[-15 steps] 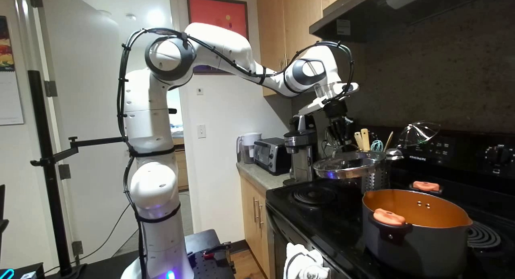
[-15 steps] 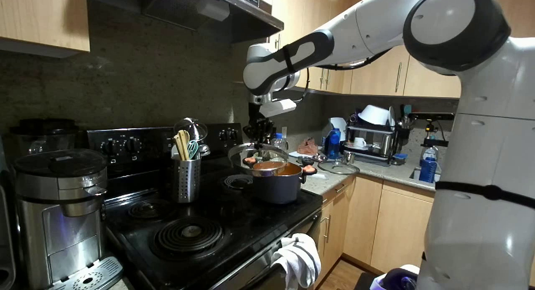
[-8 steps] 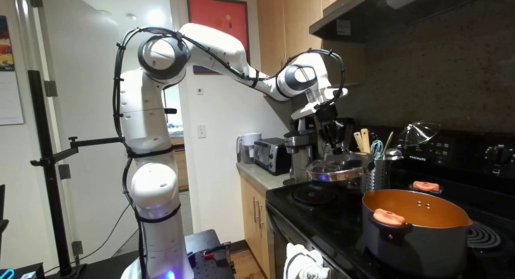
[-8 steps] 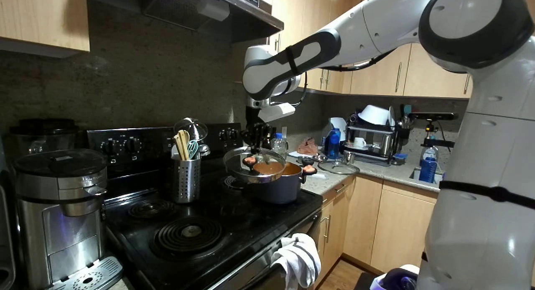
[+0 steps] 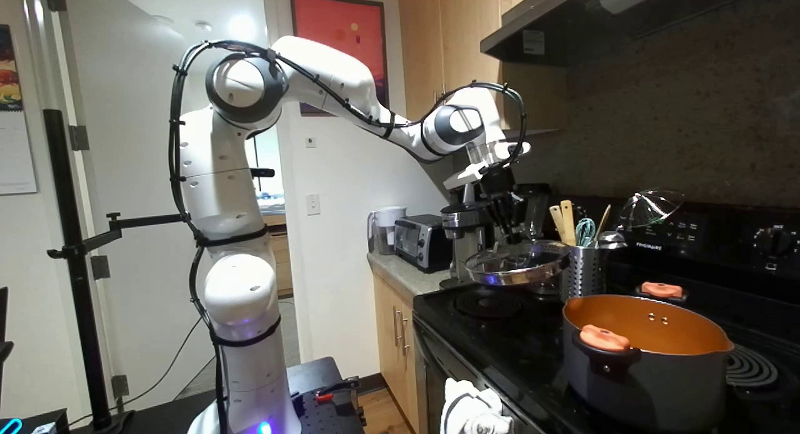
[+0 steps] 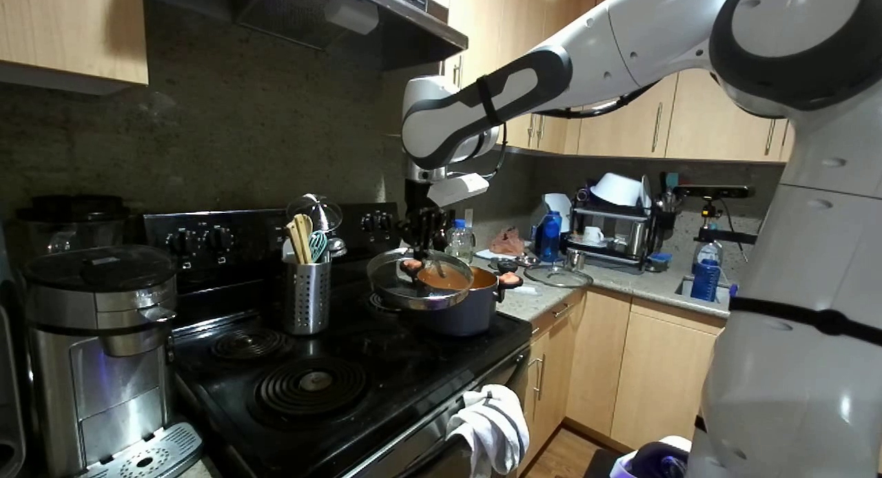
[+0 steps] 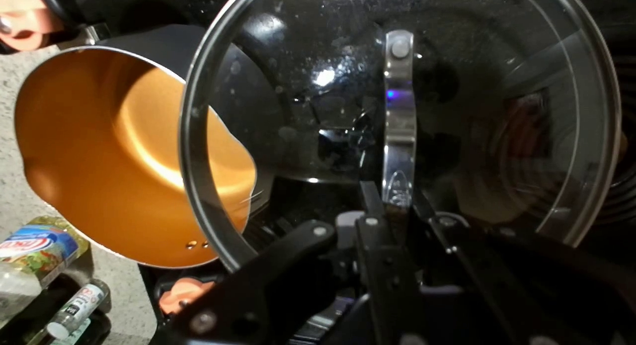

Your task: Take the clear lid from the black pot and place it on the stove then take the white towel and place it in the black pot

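above the stove (image 6: 389,357), clear lid (image 7: 399,121); round, glossy, metal-rimmed

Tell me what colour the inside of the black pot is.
The black pot's inside is coppery orange, best seen in the wrist view.

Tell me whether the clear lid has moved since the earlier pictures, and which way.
Yes. In an exterior view, the clear lid has moved farther from the black pot, which has stayed put, and slightly lower.
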`<state>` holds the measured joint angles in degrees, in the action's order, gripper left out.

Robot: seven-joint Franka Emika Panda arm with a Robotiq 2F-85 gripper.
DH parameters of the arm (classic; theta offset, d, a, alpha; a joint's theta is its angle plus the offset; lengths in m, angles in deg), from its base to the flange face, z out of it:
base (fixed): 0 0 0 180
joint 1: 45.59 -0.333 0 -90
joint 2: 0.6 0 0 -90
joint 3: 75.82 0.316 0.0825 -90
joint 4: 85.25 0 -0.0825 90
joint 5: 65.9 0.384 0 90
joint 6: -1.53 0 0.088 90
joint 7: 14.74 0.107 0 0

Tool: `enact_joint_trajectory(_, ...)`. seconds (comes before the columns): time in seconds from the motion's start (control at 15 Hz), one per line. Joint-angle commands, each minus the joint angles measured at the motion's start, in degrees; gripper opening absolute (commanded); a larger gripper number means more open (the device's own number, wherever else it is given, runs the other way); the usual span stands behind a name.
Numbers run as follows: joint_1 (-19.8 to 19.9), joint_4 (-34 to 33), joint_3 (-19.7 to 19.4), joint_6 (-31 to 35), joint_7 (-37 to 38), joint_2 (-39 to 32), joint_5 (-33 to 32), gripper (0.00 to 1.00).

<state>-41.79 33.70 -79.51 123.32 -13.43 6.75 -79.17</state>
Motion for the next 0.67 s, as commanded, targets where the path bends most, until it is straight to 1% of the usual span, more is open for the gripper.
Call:
enact_joint_trajectory(0.0,0.16,-0.03,0.17,-0.12,-0.04,0.06,0.05,0.15)
enact_joint_trajectory(0.07,0.17,0.01,0.17,-0.12,-0.04,0.09,0.05,0.15)
enact_joint_trajectory(0.13,0.16,0.03,0.17,-0.11,-0.04,0.09,0.06,0.04)
enact_joint_trajectory(0.27,-0.44,0.36,0.45,0.65,-0.81,-0.22,1.69,0.04)
enact_joint_trajectory(0.4,-1.60,0.51,1.56,1.24,-0.61,-0.82,2.88,0.04)
enact_joint_trajectory(0.6,-2.98,-0.02,3.03,0.90,-0.27,-2.69,2.82,0.04)
